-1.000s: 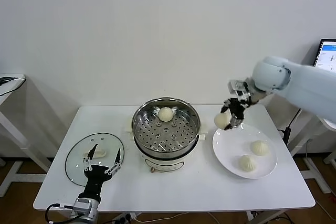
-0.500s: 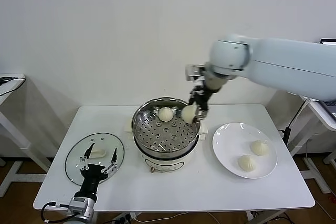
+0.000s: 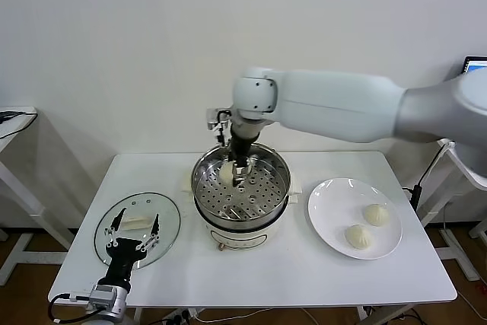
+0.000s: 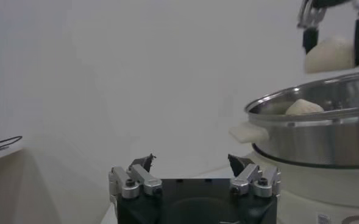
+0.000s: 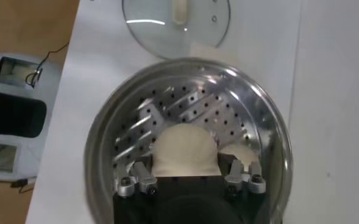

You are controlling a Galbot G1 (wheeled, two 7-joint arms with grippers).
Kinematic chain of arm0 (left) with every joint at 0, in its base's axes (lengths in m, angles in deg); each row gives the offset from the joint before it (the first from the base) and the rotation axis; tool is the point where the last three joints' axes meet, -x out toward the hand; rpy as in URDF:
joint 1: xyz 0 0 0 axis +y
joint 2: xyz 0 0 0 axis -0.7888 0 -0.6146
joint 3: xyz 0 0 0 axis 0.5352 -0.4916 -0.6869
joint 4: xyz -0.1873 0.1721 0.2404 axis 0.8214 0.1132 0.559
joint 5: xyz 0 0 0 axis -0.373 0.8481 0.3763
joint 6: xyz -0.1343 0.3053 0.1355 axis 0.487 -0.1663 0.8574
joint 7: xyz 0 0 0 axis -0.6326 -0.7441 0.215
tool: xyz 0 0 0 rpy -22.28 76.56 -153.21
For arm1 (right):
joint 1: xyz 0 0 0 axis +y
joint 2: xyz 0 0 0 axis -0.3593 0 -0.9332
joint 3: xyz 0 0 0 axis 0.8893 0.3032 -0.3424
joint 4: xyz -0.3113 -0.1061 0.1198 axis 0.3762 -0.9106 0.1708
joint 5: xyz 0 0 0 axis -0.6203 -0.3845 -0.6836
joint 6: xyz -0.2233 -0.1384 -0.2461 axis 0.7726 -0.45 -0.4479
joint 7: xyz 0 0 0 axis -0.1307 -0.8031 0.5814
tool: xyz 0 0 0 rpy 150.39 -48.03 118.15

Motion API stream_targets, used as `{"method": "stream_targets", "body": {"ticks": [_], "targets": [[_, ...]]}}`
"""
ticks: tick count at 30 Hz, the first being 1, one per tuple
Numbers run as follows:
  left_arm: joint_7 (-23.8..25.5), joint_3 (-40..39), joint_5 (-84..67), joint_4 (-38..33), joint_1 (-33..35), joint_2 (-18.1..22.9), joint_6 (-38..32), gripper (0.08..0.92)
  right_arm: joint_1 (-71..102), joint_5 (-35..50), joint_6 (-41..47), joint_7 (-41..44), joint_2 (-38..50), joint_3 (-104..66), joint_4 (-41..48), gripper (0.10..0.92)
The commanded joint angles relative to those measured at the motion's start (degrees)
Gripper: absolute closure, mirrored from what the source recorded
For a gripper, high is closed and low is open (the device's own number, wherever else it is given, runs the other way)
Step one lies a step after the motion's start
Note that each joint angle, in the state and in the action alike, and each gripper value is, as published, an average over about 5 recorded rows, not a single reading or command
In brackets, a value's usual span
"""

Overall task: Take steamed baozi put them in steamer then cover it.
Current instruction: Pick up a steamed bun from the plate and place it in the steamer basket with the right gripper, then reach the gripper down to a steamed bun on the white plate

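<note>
The steamer (image 3: 262,218) stands mid-table. My right gripper (image 3: 237,176) hangs over its perforated tray (image 5: 185,103), shut on a baozi (image 5: 185,143) held just above the rim; this baozi also shows in the head view (image 3: 227,173) and in the left wrist view (image 4: 330,53). Another baozi (image 5: 240,155) lies on the tray beside it and shows in the left wrist view (image 4: 304,108). Two baozi (image 3: 375,214) (image 3: 358,235) lie on the white plate (image 3: 327,215). The cover (image 3: 163,215) lies flat at the table's left. My left gripper (image 3: 131,238) is open and empty over the cover.
The plate lies right of the steamer. A side table (image 3: 15,123) stands at the far left. A screen (image 3: 475,66) stands at the far right. Bare table shows in front of the steamer.
My right gripper has carried the baozi from above the plate leftwards to over the steamer's tray. My left gripper has shifted a little towards the table's left over the cover.
</note>
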Motion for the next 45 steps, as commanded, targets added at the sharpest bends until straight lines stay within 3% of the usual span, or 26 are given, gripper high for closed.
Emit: {"method": "stream_targets", "body": {"ticks": [1, 19, 26, 35, 40, 45], "targets": [[0.1, 0.9, -0.2, 0.3, 0.0, -0.2, -0.1, 0.177, 8.0, -4.5, -0.1, 0.5, -7.0, -2.2, 10.3, 0.313], [0.3, 1.5, -0.2, 0.3, 0.2, 0.0, -0.2, 0.177, 10.6, -9.3, -1.5, 2.4, -8.1, -4.2, 13.4, 0.308], [0.2, 1.2, -0.1, 0.3, 0.4, 0.1, -0.1, 0.177, 8.9, -8.1, -1.6, 2.1, -4.3, -5.0, 9.3, 0.212], [-0.2, 0.1, 0.6, -0.9, 1.2, 0.3, 0.0, 0.177, -4.0, -3.1, -6.1, 8.5, 18.3, -3.9, -5.9, 0.203], [-0.4, -0.3, 1.3, -1.3, 1.9, 0.6, 0.0, 0.177, -6.6, -6.5, -9.5, 12.8, 33.1, -3.9, -13.0, 0.203], [-0.5, 0.1, 1.4, -1.7, 2.3, 0.7, 0.1, 0.177, -3.9, -15.1, -14.6, 16.9, 45.3, -4.1, -17.3, 0.203]]}}
